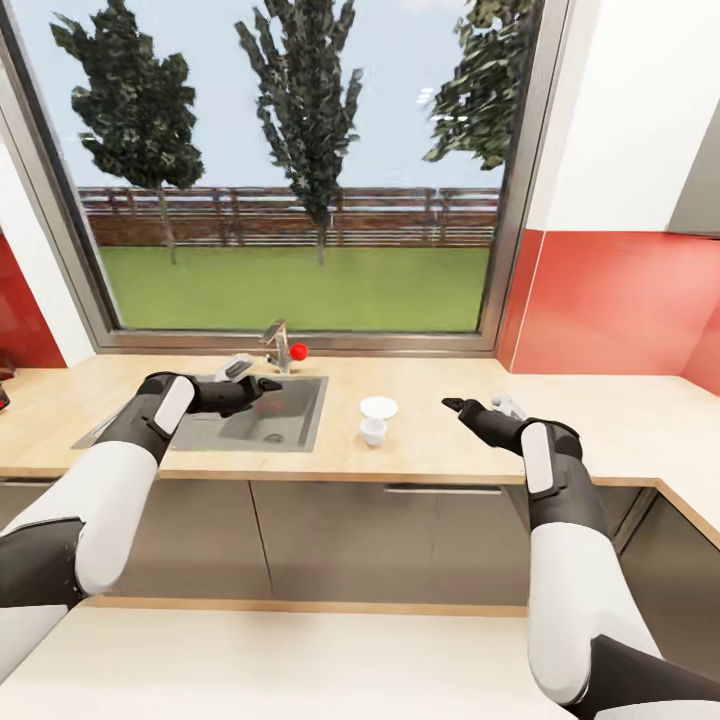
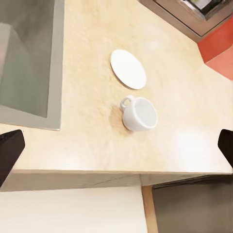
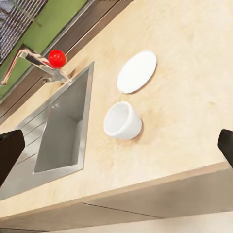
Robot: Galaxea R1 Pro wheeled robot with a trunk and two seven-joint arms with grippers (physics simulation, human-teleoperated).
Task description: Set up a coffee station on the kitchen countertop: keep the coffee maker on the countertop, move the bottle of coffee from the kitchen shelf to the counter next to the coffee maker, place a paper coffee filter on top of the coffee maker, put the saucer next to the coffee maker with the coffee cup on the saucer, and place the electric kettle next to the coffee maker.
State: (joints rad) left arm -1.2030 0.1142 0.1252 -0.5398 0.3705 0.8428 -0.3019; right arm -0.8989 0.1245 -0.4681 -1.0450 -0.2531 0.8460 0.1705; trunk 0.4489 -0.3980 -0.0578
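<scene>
**Both arms hovering over the table, cup and saucer lying apart**

Nearest the head camera, two white-and-black arms are reaching forward. Left end effector point(image 1: 262, 384) is hanging over the steel sink point(image 1: 290, 425), at about 10 o'clock from the cup. Right end effector point(image 1: 456, 405) is hovering over bare wood at about 3 o'clock from the cup. In each wrist view, two dark fingertips point(image 2: 9, 150) point(image 3: 8, 153) are showing at opposite edges of the picture, so both end effectors are standing wide open and gripping nothing.

Between the arms, the coffee cup point(image 1: 373, 431) is sitting upright on the kitchen countertop point(image 1: 440, 450), near its front edge. Its handle is showing in the left wrist view point(image 2: 140, 113); the right wrist view point(image 3: 123, 121) is showing its open mouth. Just beyond it, at 12 o'clock, the saucer point(image 1: 378, 407) is lying flat on the table, close to the cup but not touching it point(image 2: 128, 69) point(image 3: 137, 71).

Farther back, a faucet point(image 1: 277, 345) with a red knob point(image 1: 298, 351) is standing behind the sink, under a big window point(image 1: 300, 170).
</scene>
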